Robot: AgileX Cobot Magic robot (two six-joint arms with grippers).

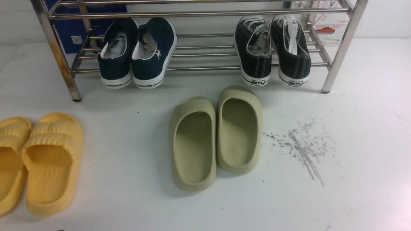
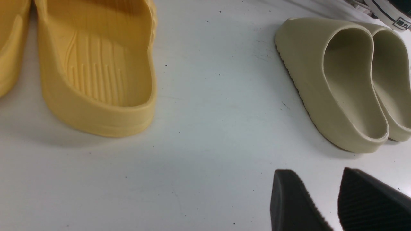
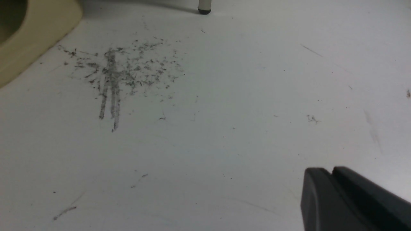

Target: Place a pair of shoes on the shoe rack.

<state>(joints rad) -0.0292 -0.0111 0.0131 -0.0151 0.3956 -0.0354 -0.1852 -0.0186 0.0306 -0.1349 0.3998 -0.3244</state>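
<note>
The pair of shoes, two black canvas sneakers (image 1: 253,51) (image 1: 290,51) with white laces and soles, sits on the lowest tubes of the steel shoe rack (image 1: 199,14) at its right end, heels toward me. One heel (image 2: 391,12) peeks into the left wrist view. Neither gripper shows in the front view. In the left wrist view my left gripper (image 2: 316,173) hovers over bare table, open with nothing between its fingers. In the right wrist view my right gripper (image 3: 330,170) has its fingers pressed together, holding nothing, over bare table.
A navy pair (image 1: 138,54) sits on the rack's left end. Olive-green slippers (image 1: 218,134) (image 2: 337,80) lie mid-table in front of the rack. Yellow slippers (image 1: 41,160) (image 2: 96,64) lie at the front left. Grey scuff marks (image 1: 301,144) and a rack foot (image 3: 204,8) are at the right.
</note>
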